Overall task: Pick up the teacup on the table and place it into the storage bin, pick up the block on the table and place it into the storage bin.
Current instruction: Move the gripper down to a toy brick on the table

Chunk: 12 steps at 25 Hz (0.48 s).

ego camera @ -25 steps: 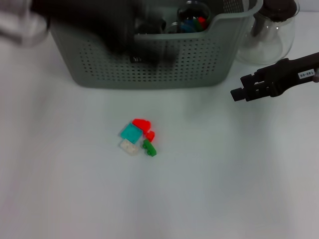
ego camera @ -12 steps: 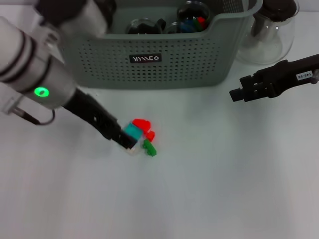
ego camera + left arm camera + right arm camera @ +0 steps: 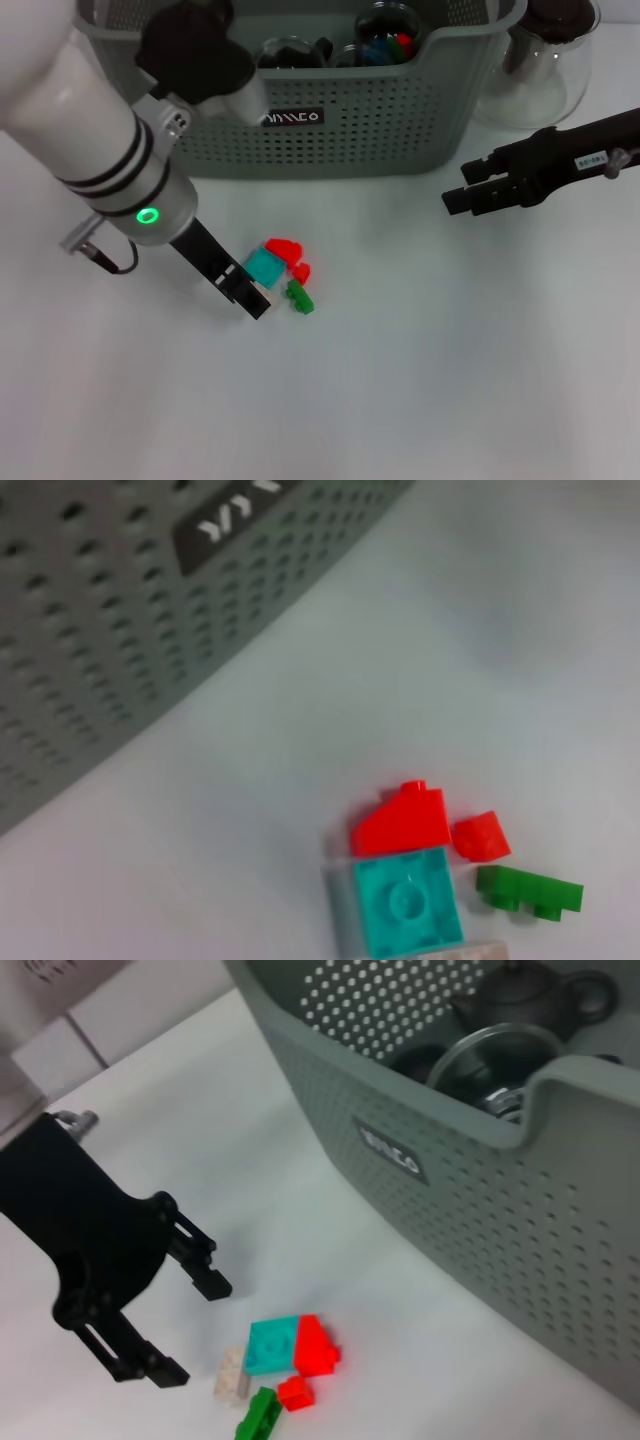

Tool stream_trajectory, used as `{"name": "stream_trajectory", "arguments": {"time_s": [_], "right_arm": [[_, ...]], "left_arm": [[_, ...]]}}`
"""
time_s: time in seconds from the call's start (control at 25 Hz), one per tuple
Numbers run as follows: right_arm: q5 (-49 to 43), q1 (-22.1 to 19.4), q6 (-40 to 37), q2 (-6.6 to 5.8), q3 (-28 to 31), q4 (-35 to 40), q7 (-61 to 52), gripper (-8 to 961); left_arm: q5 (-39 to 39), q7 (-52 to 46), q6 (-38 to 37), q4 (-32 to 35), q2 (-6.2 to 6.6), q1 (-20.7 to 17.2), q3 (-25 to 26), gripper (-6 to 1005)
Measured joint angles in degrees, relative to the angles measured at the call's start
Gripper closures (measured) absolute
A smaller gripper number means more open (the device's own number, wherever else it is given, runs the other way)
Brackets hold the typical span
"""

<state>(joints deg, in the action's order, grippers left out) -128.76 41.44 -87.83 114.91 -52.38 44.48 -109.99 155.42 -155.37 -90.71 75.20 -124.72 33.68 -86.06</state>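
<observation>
Head view, storage bin (image 3: 340, 130) holding dark teapot (image 3: 520, 1000) and glass cup (image 3: 385, 30), left gripper (image 3: 180, 1325) spread wide beside blocks (image 3: 280, 272).

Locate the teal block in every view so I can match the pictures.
Head view: teal block centre-left, just ahead of the left gripper.
Left wrist view: it sits low in the picture.
Right wrist view: low and left of middle.
Shared landmark: the red wedge block touching it.

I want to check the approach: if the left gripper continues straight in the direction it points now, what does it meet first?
Probably the clear block. The left gripper is open, aimed down at the block cluster beside the teal block; depth is uncertain.
</observation>
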Motion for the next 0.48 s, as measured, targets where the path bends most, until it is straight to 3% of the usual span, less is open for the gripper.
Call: {"name": "stream_trajectory", "arguments": {"time_s": [0.48], "right_arm": [[0.0,0.2,0.4,0.77,-0.1,-0.1,1.0,298]], "left_arm": [[0.8,-7.5,2.8,0.5,-0.08,0.7,-8.3,202]]}}
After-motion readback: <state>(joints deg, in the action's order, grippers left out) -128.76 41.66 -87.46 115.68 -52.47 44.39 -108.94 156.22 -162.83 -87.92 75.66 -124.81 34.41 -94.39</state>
